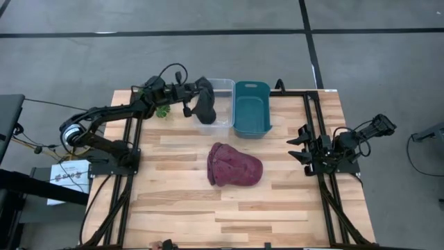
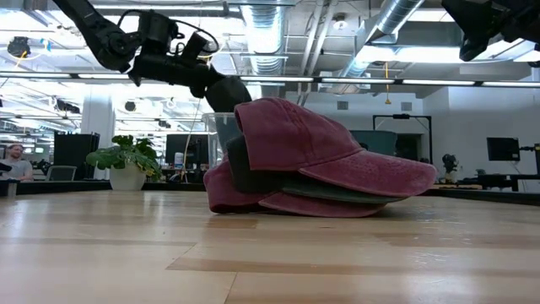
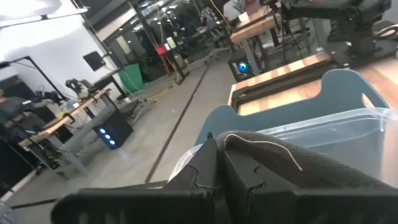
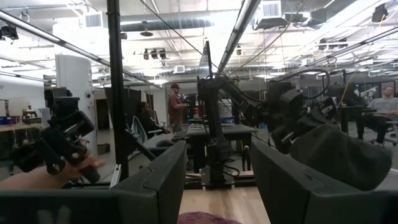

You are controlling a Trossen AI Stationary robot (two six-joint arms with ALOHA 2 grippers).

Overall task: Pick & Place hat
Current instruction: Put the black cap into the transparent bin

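A dark hat (image 1: 205,103) hangs from my left gripper (image 1: 189,92) over the clear plastic bin (image 1: 223,88) at the table's far edge. In the left wrist view my shut left gripper (image 3: 217,148) has the dark hat (image 3: 292,163) in it. A pile of maroon hats (image 1: 234,165), with a dark green one (image 2: 337,192) between them, lies mid-table on the brims. My right gripper (image 1: 300,144) waits open at the table's right side, touching nothing; the right wrist view shows the right gripper (image 4: 217,186) with a wide gap. My left gripper pinches the dark hat between its two fingers at a stitched edge (image 3: 244,140). The fingers (image 3: 202,165) come at it nearly level from the table's left. The hat is lifted clear of the table and droops below and beyond the fingers, its lower end (image 1: 208,118) over the clear bin.
A teal bin (image 1: 251,107) stands right of the clear bin at the far edge. A small green plant (image 1: 161,110) sits by the left arm. Bare wooden table (image 1: 180,208) lies near and left of the hat pile. People and desks show in the room behind.
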